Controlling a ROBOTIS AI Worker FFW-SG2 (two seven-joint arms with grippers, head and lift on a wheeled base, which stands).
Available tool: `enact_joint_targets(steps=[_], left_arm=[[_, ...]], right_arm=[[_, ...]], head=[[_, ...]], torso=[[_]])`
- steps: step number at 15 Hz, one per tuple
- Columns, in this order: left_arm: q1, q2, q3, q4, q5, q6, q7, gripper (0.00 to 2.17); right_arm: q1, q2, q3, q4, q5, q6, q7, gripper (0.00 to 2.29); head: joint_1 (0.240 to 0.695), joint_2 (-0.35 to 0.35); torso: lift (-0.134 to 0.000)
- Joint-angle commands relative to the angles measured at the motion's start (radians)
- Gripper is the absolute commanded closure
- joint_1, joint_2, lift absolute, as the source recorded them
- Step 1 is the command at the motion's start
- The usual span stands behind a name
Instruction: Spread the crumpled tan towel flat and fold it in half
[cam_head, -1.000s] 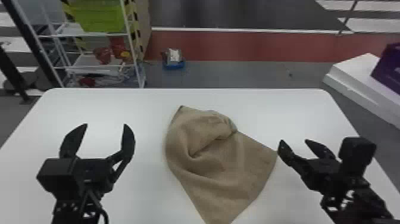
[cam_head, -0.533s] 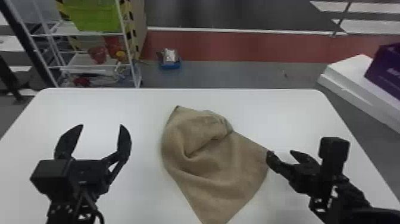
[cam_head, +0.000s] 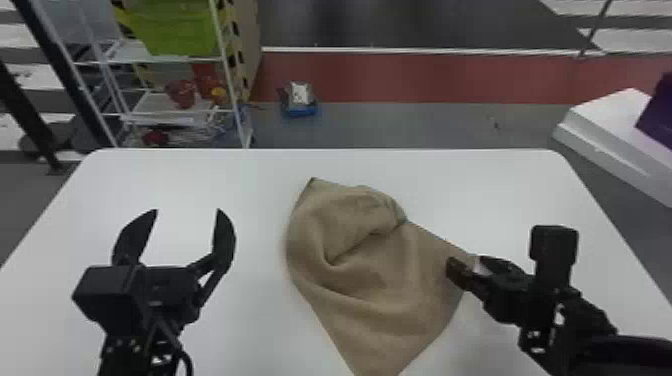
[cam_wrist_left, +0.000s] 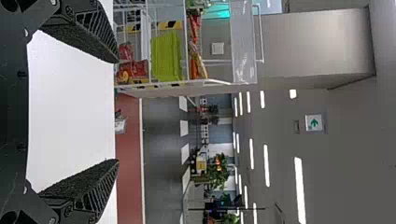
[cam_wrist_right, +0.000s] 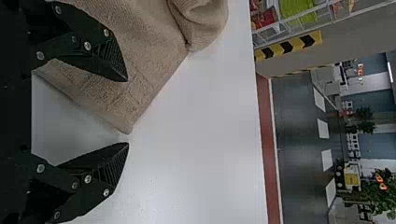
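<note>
In the head view the tan towel (cam_head: 375, 280) lies crumpled mid-table, its far left part bunched into a fold and one corner pointing right. My left gripper (cam_head: 184, 215) stands open over the table left of the towel, well apart from it; in the left wrist view my left gripper (cam_wrist_left: 116, 111) has nothing between its fingers. My right gripper (cam_head: 465, 265) is at the towel's right corner. Seen in the right wrist view, my right gripper (cam_wrist_right: 127, 112) is open, one finger over the towel (cam_wrist_right: 140, 60) and the other beyond its edge, the corner lying between them.
The white table (cam_head: 200, 170) has rounded far corners. Beyond it stand a wire shelf (cam_head: 175, 112) with a green bin (cam_head: 175, 27) at the far left, a small blue box (cam_head: 300, 107) on the floor, and a white block (cam_head: 615, 125) at the right.
My right gripper has moved left, from beside the towel's right corner onto it. The left arm has kept its pose, and the towel looks unchanged.
</note>
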Motion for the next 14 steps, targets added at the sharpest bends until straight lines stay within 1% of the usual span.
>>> enact_joint_targets(steps=[1, 4, 6, 7, 8, 10, 11, 12, 13, 14], left_arm=[[0.000, -0.004, 0.002, 0.003, 0.001, 0.000, 0.000, 0.14], [-0.003, -0.004, 0.008, 0.005, 0.005, -0.003, 0.000, 0.14], [-0.005, -0.004, 0.009, 0.005, 0.008, -0.003, 0.000, 0.14], [-0.006, -0.004, 0.011, 0.005, 0.008, -0.003, 0.000, 0.14], [-0.011, -0.004, 0.011, 0.011, 0.008, -0.003, 0.000, 0.14], [-0.017, -0.004, 0.011, 0.023, 0.008, 0.000, -0.002, 0.14], [-0.022, -0.004, 0.011, 0.031, 0.008, -0.003, -0.002, 0.14], [-0.026, -0.004, 0.014, 0.037, 0.008, 0.000, -0.002, 0.14], [-0.026, -0.004, 0.017, 0.037, 0.009, 0.000, -0.003, 0.14], [-0.026, -0.004, 0.020, 0.039, 0.012, 0.000, -0.008, 0.14]], right_arm=[[-0.016, 0.000, 0.013, 0.009, -0.001, 0.023, 0.000, 0.47], [-0.029, 0.000, 0.016, 0.015, -0.001, 0.057, 0.014, 0.92], [-0.030, -0.001, 0.009, 0.006, -0.008, 0.063, 0.028, 1.61], [-0.029, -0.001, 0.008, -0.013, -0.011, 0.063, 0.034, 1.77], [-0.029, -0.001, -0.001, -0.051, -0.011, 0.066, 0.046, 1.78], [-0.035, 0.000, -0.014, -0.148, -0.028, 0.118, 0.091, 1.78], [-0.055, -0.001, -0.038, -0.200, -0.076, 0.183, 0.126, 1.78], [-0.099, -0.001, -0.069, -0.231, -0.149, 0.287, 0.173, 1.78], [-0.156, -0.003, -0.109, -0.251, -0.208, 0.413, 0.206, 1.78], [-0.237, -0.003, -0.161, -0.257, -0.283, 0.560, 0.244, 1.78]], head=[[0.695, 0.012], [0.695, 0.026], [0.695, 0.033], [0.695, 0.037], [0.695, 0.038], [0.695, 0.040], [0.695, 0.041], [0.695, 0.044], [0.695, 0.057], [0.695, 0.065]], torso=[[-0.124], [-0.124], [-0.124], [-0.124], [-0.124], [-0.124], [-0.124], [-0.124], [-0.124], [-0.124]])
